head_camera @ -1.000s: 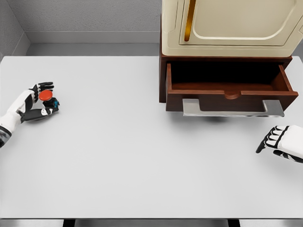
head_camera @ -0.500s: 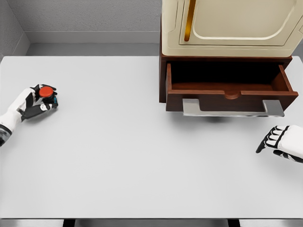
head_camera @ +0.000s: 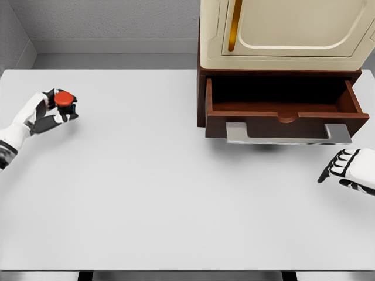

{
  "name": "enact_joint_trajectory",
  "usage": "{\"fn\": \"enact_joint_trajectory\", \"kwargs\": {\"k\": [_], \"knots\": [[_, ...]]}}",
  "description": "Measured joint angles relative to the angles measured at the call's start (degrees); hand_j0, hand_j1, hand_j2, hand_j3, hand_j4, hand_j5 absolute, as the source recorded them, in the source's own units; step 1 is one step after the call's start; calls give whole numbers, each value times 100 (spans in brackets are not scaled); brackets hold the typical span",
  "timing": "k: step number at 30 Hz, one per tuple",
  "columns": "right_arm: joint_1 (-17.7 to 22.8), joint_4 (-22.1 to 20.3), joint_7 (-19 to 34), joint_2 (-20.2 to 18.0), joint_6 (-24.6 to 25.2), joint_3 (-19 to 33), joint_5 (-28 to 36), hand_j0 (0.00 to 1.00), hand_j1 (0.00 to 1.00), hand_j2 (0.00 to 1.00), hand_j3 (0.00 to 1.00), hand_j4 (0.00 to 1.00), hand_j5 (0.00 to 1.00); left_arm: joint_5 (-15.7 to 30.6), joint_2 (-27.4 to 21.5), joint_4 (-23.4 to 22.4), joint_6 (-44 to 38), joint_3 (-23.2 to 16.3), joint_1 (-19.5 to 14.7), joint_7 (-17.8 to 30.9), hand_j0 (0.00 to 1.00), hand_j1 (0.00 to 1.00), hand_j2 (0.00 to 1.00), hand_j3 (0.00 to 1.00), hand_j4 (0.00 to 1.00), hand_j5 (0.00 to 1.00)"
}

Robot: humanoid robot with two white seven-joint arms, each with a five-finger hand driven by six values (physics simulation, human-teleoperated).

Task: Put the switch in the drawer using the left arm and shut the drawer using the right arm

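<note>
The red-capped switch (head_camera: 64, 99) sits in the left hand (head_camera: 48, 111), fingers curled around it, above the white table's (head_camera: 146, 193) far left. The wooden drawer (head_camera: 281, 108) stands open, well apart. Near its metal handle (head_camera: 288, 134), the right hand (head_camera: 348, 170) hovers, fingers loosely bent, holding nothing.

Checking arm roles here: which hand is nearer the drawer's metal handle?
Right. The right hand sits just below the handle's right end; the left hand, holding the switch, is far across the table.
</note>
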State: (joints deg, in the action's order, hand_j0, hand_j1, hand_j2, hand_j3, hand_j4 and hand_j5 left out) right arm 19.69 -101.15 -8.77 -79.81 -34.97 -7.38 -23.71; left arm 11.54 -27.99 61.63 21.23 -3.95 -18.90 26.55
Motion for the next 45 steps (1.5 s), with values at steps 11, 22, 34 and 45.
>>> {"fn": "enact_joint_trajectory", "kwargs": {"k": [11, 22, 34, 45], "knots": [[0, 0, 9, 4, 0, 65, 6, 60, 60, 60, 60, 60, 60, -95, 230, 875, -9, -17, 9, 1, 45, 45, 45, 45, 45, 45], [0, 0, 19, -4, 0, 67, 7, 61, 61, 61, 61, 61, 61, -1176, 402, 2143, 5, -33, -35, -5, 46, 46, 46, 46, 46, 46], [0, 0, 27, -6, 0, 67, 2, 61, 61, 61, 61, 61, 61, -2886, 1044, 3404, 3, -163, -176, -1, 45, 45, 45, 45, 45, 45], [0, 0, 27, -12, 0, 67, 1, 61, 61, 61, 61, 61, 61, -3558, 1954, 3609, 3, -364, -360, -1, 45, 45, 45, 45, 45, 45]]}}
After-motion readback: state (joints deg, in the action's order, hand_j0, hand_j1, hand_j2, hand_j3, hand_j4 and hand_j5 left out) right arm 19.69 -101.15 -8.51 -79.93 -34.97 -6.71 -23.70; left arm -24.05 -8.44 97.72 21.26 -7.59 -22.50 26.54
